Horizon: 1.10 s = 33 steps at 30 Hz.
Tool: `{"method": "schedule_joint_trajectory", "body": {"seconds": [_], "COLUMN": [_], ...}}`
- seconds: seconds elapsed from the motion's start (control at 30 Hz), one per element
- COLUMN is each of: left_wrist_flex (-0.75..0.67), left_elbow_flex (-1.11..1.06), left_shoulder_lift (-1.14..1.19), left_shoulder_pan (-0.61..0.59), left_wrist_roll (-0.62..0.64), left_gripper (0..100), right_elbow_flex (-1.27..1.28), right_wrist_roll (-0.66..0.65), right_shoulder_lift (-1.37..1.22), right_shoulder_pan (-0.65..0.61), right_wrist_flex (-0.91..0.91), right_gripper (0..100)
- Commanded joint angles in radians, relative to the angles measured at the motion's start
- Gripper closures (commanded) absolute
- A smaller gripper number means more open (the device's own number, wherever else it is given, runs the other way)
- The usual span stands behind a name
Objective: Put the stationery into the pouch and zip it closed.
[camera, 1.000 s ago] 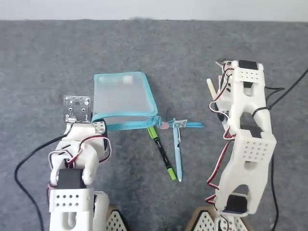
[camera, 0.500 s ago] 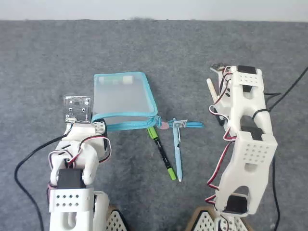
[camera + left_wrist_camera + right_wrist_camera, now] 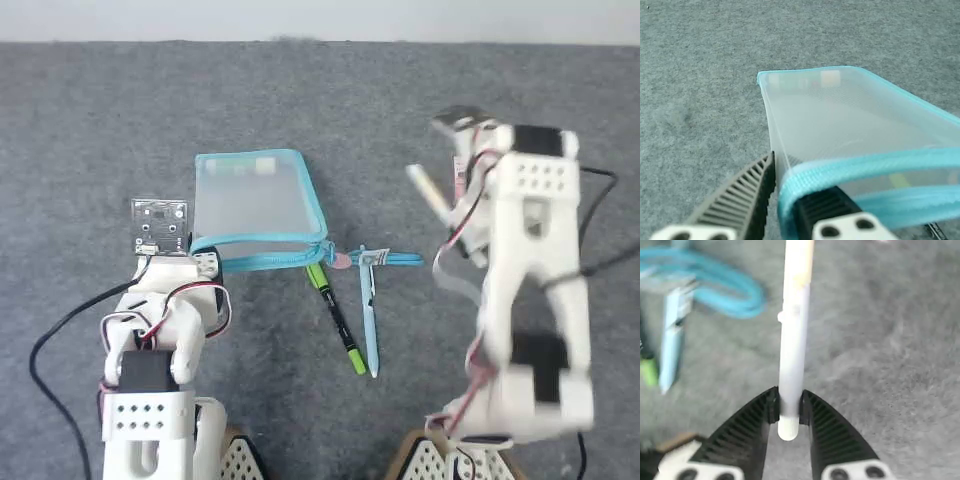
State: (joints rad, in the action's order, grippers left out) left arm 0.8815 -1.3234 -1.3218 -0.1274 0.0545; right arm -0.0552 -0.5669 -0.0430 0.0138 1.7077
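Observation:
A translucent pouch (image 3: pixel 255 205) with a teal zip is held with its near left corner up off the grey mat, its mouth toward the arms. My left gripper (image 3: pixel 207 262) is shut on the pouch's teal edge (image 3: pixel 790 185) at the near left corner. A green pen (image 3: pixel 335 315) and a light blue pen (image 3: pixel 370 315) lie side by side just right of the mouth. My right gripper (image 3: pixel 788 407) is shut on a white pen (image 3: pixel 430 195), held above the mat to the right of the pouch. In the right wrist view the white pen (image 3: pixel 795 330) sticks straight out from the jaws.
A teal zip cord (image 3: pixel 395 260) trails right from the pouch's corner, across the top of the light blue pen; it shows as a loop (image 3: pixel 715 287) in the right wrist view. Grey mat (image 3: pixel 330 110) lies bare behind the pouch.
The right arm has risen and swung, carrying the white pen up and a little leftward; the pen now tilts more. The left arm, pouch and the two lying pens have not moved.

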Motion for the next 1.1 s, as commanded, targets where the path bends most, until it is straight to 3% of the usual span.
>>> {"method": "schedule_joint_trajectory", "body": {"seconds": [0.0, 0.2, 0.37, 0.47, 0.6, 0.7, 0.9, 1.07], "left_wrist_flex": [-0.066, -0.078, -0.078, -0.078, -0.078, -0.078, -0.077, -0.077], "left_elbow_flex": [0.028, 0.024, 0.024, 0.024, 0.024, 0.024, 0.024, 0.024], "left_shoulder_lift": [0.005, 0.006, 0.006, 0.006, 0.006, 0.006, 0.006, 0.006], "left_shoulder_pan": [-0.089, -0.133, -0.133, -0.133, -0.132, -0.132, -0.132, -0.132], "left_wrist_roll": [0.041, 0.043, 0.043, 0.043, 0.043, 0.043, 0.043, 0.043], "left_gripper": [99, 99, 99, 99, 99, 99, 99, 99], "right_elbow_flex": [0.23, 0.411, 0.41, 0.414, 0.416, 0.414, 0.408, 0.308], "right_wrist_roll": [-0.115, -0.129, -0.084, -0.081, -0.072, -0.009, 0.02, 0.133], "right_shoulder_lift": [0.45, 0.812, 0.909, 0.905, 0.905, 0.883, 0.702, 0.564], "right_shoulder_pan": [-0.182, -0.412, -0.44, -0.495, -0.664, -0.746, -0.765, -0.75], "right_wrist_flex": [0.033, 0.074, 0.085, 0.085, 0.085, 0.068, 0.002, -0.021], "right_gripper": [99.2, 99.2, 99.3, 99.3, 99.3, 99.3, 99.3, 99.3]}}
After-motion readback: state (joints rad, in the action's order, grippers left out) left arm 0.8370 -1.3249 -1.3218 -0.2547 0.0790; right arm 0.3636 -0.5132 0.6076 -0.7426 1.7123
